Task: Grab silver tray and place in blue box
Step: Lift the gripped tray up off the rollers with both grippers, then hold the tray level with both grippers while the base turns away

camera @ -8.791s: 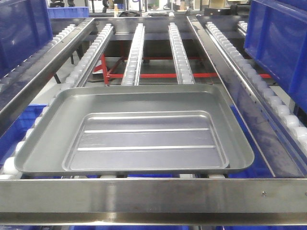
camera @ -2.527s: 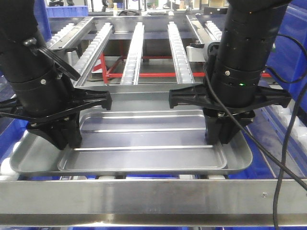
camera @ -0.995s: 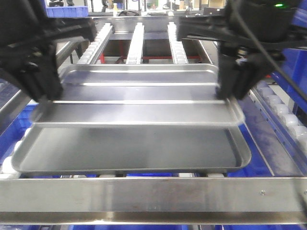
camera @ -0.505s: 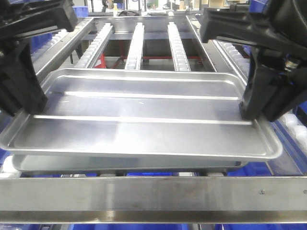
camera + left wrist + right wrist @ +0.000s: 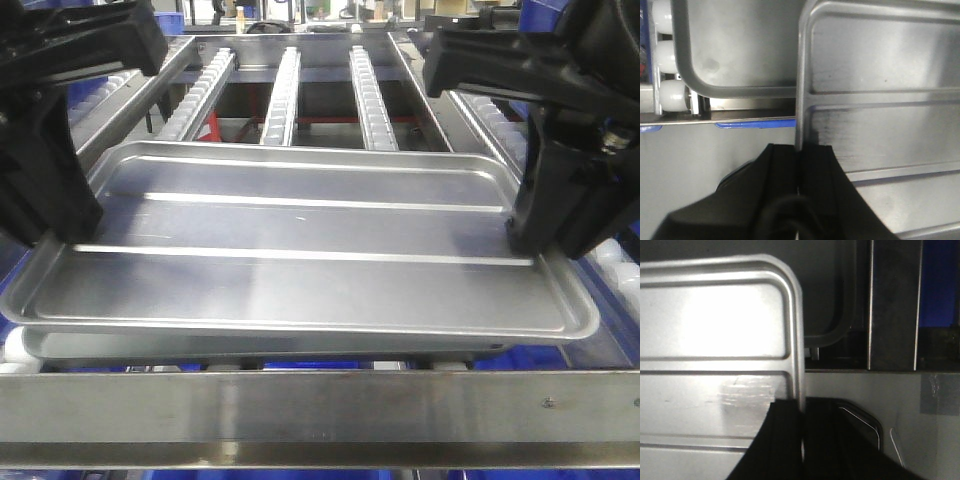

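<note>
We find room over the white roller rails (image 5: 282,95); under the shallow silver metal tray (image 5: 300,250), a second steel tray (image 5: 250,345) blocks passage.

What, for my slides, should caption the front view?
Left claw and right claw hold the silver tray above another tray.

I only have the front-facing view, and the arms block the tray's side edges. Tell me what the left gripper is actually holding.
Observer: In the left wrist view, the left gripper straddles the side rim of the silver tray, with one finger on each side of it.
Operator: Now check the right one.
Observer: The right gripper pinches the opposite rim the same way. A rounded corner of the tray is in view beyond it.
Operator: Report anything on the tray surface there.
Observer: A pale smudged patch sits right beside the inner finger.
</note>
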Available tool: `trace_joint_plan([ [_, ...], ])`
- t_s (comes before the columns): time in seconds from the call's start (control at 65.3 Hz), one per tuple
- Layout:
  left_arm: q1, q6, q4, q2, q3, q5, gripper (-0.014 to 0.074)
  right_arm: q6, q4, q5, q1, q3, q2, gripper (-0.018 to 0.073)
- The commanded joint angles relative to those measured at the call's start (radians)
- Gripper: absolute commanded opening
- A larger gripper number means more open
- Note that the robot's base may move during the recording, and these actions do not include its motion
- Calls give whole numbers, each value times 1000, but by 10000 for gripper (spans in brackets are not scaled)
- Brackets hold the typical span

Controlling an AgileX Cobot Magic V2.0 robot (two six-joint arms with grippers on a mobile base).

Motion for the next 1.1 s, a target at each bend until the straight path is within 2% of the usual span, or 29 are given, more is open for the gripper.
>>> trace_joint_plan([
  [0.0, -4, -2, 45, -29, -20, 19, -104, 3, -62, 11, -5, -21, -30, 60],
  [1.087, -4, -2, 45, -29, -20, 19, -104, 3, -62, 14, -5, -21, -30, 60],
])
